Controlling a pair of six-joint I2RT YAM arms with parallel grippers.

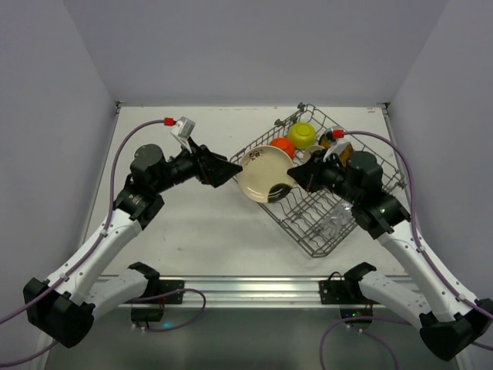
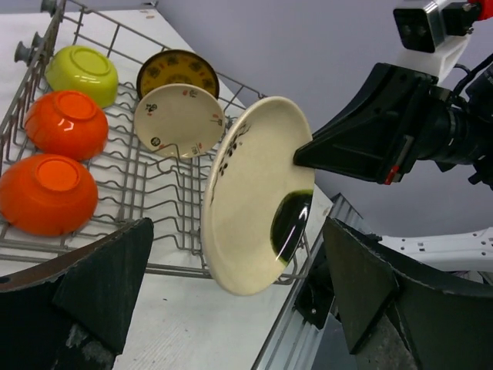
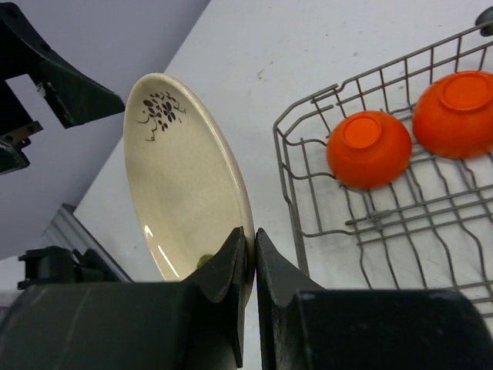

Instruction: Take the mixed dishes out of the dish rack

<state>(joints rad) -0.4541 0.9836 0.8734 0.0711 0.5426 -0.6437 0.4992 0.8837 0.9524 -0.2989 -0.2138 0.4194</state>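
**Beige plate held on edge between the two claws, off the rack's corner**

The right claw [image 3: 250,235] is closed on the rim of a beige plate [image 3: 185,193], its two fingers pinching the edge from either face. The plate hangs clear of the dish rack [image 1: 308,231], out past the rack's left corner and above the bench [image 1: 192,223], touching neither.

It is tilted on edge. Its eating face, with a dark floral sprig near the rim, is turned upward and toward the front of the bench. Being round, the plate has no long axis of its own. What matters is the diameter that runs from the pinched rim straight across to the free rim, and that line points at the left claw [image 1: 229,171].

The left claw gapes wide and holds nothing. Its fingers sit either side of the free rim, just beside it, and I cannot tell whether they touch it. The left arm is plainly the nearer one to that edge, so this looks like a handover about to be made.

In the rack remain two orange bowls [image 2: 65,123], a yellow-green bowl [image 2: 81,73], a patterned plate [image 2: 177,71] and a second beige plate [image 2: 179,119].
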